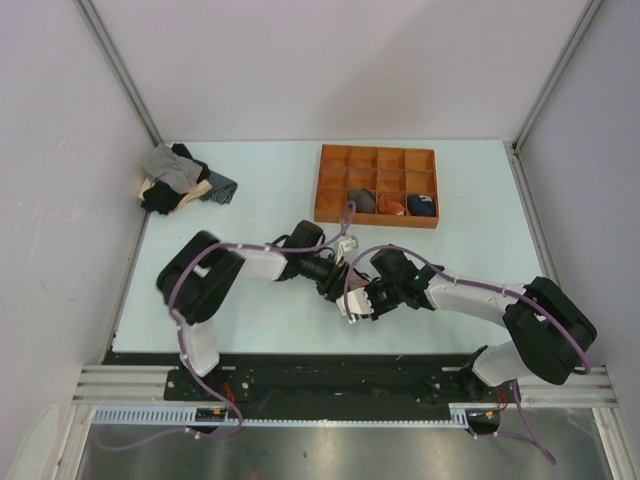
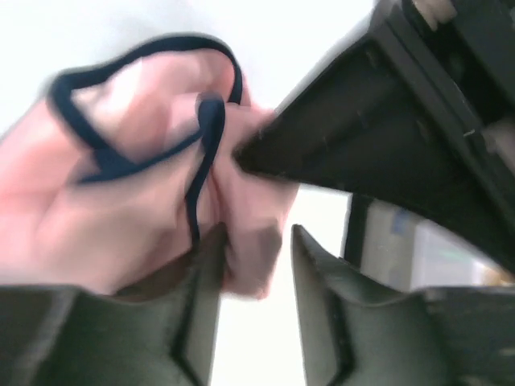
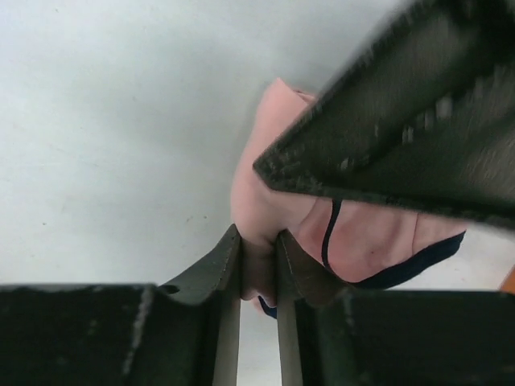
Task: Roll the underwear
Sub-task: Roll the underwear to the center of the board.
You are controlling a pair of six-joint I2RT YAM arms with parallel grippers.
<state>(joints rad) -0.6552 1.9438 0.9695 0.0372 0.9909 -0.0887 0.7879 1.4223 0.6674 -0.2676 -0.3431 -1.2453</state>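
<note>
- Evidently no roll is formed yet. The underwear (image 2: 145, 201) is seen bunched and creased across the left and centre of the left wrist view, with its navy edging looped loosely.
- At the lower centre of that view, the left gripper (image 2: 257, 233) is shown with its fingers parted and a fold lying slack between them. It is judged to be released.
- At the lower centre of the right wrist view, the right gripper (image 3: 259, 237) is clenched on a pink fold.
- Nearly all of the task is judged to be left: the cloth is to be flattened and rolled tight.
- The following are counted in the top view:
  - one pile of garments (image 1: 175, 178) at upper left, its pieces not separable;
  - one underwear at the centre, mostly hidden between the two grippers;
  - one tray (image 1: 362, 160) of twelve compartments, right of centre;
  - three rolled bundles (image 1: 391, 205) in the tray's bottom row.
</note>
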